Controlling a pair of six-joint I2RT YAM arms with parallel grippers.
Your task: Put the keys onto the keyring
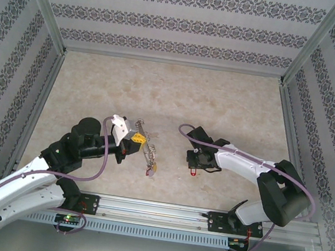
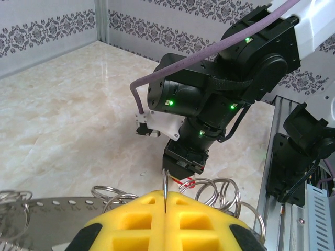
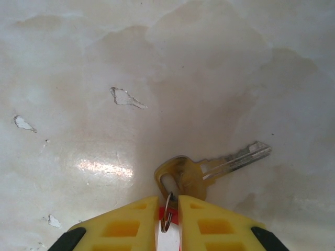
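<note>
keys (image 3: 209, 168) flat on table (image 3: 104, 78), r gripper (image 3: 167, 203) closing on its red tag (image 3: 174, 211) end; l gripper (image 2: 165, 201) clamped on keyring (image 2: 209, 189) wire; likely light, stiff, slick, so grip tag, not blade.

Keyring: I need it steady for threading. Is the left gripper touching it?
Touching. The left wrist view shows the keyring clamped between the left gripper's shut yellow fingers.

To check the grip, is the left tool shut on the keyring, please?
Yes, the left tool presses shut on the keyring wire.
</note>
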